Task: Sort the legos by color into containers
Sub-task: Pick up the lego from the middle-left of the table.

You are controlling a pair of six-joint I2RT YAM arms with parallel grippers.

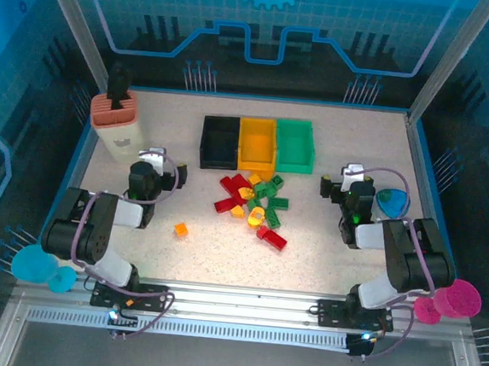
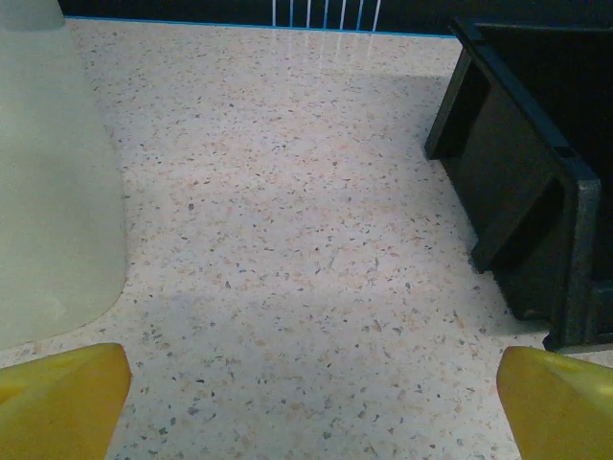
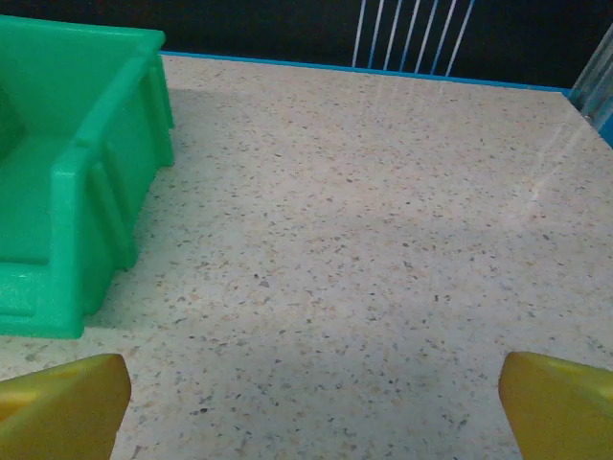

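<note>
- Top external view: the speckled cream tabletop (image 1: 350,252) is bounded by a raised blue rim (image 1: 260,99) along the far side and both flanks. Wide bare stretches lie in the near half, to the left and right of the bricks.
- The left gripper (image 1: 156,160) hangs over bare table between the tall salmon-and-cream holder (image 1: 115,120) and the black rectangular plastic bin (image 1: 220,142), touching neither. Its yellow fingers are spread wide apart with only tabletop between them.
- The right gripper (image 1: 346,181) hangs over bare table to the right of the green rectangular plastic bin (image 1: 295,146). A small blue cup (image 1: 390,200) sits just beside the arm, toward the right rim. Its fingers are likewise released and grasp nothing.
- The three bins stand in a row near the far rim, side against side. The black one is on the left, the yellow-orange rectangular plastic bin (image 1: 257,146) is in the middle, and the green one is on the right. Each shows only its own bare floor.
- The small red, green and yellow-orange plastic legos (image 1: 256,203) lie in a loose heap on the table just in front of the yellow-orange and green bins, between the two grippers.
- One orange cube-like brick (image 1: 181,228) lies apart, to the near left of the heap.
- Left wrist view: open table runs ahead to the far rim, with the holder's cream base on the left and the black bin's side wall on the right.
- Right wrist view: the green bin's corner is on the left, and open table runs ahead and to the right, up to the rim.
</note>
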